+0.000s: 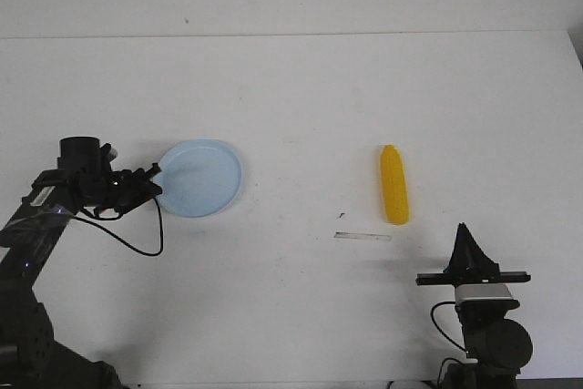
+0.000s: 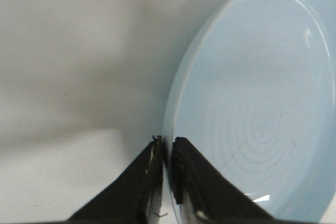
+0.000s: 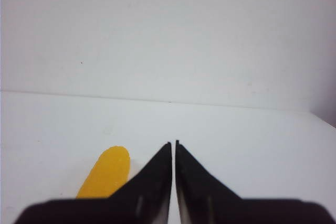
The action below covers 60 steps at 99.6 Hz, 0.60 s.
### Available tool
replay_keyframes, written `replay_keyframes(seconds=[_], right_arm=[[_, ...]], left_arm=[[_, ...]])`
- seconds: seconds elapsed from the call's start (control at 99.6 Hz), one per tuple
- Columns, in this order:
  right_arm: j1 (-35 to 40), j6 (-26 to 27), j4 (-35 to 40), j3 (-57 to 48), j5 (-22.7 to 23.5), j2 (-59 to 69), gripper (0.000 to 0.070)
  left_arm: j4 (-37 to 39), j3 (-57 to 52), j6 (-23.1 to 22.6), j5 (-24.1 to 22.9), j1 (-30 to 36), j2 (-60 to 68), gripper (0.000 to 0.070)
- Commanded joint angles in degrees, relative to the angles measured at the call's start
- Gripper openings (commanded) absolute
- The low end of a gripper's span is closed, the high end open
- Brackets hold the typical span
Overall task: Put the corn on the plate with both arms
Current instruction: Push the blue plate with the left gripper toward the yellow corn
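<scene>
Pinching the plate (image 1: 202, 178) rim, the left claw (image 1: 153, 181) is busy, while the right claw (image 1: 464, 230), closed and empty, hasn't touched the corn (image 1: 393, 185) at centre-right.

We log the plate (image 1: 202, 178) as pale blue, a lighter rim, faint concentric rings on its floor in the left wrist view (image 2: 262, 124). Corn (image 1: 394, 185), at 3 o'clock from the plate: bright, even yellow; orange-yellow in the right wrist view (image 3: 106, 174). Table (image 1: 291, 97): white, with small dark specks and a thin grey strip (image 1: 363, 237) at 7 o'clock from the corn. Left gripper (image 1: 151, 179) and right gripper (image 1: 465, 230): black; a grey-silver block sits under the right one
</scene>
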<state>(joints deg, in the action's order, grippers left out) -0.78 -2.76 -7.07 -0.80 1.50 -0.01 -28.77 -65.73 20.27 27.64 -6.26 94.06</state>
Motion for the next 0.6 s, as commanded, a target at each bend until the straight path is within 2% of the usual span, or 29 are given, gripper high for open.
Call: replay_keyframes(seconds=[0.0,0.251,0.362,0.592], right_arm=[[0.0,-0.1,-0.6,0.1,0.0,0.1,0.0014],[0.0,-0.1,-0.6,0.1,0.0,0.1,0.0014],[0.0,-0.1,-0.6,0.1,0.0,0.1,0.0014],[0.0,-0.1,-0.6,0.1,0.0,0.1,0.0014]], left_arm=[[0.0,-1.0,1.2,0.9,2.4,-0.3,0.0001],[1.6,-1.0,3.0,0.6,16.5,-0.2,0.0001],[3.2,-1.0,3.0,-1.8,21.7,0.5,0.0001],[4.1,-1.0,3.1,-3.9,26.3,1.6,0.0017]])
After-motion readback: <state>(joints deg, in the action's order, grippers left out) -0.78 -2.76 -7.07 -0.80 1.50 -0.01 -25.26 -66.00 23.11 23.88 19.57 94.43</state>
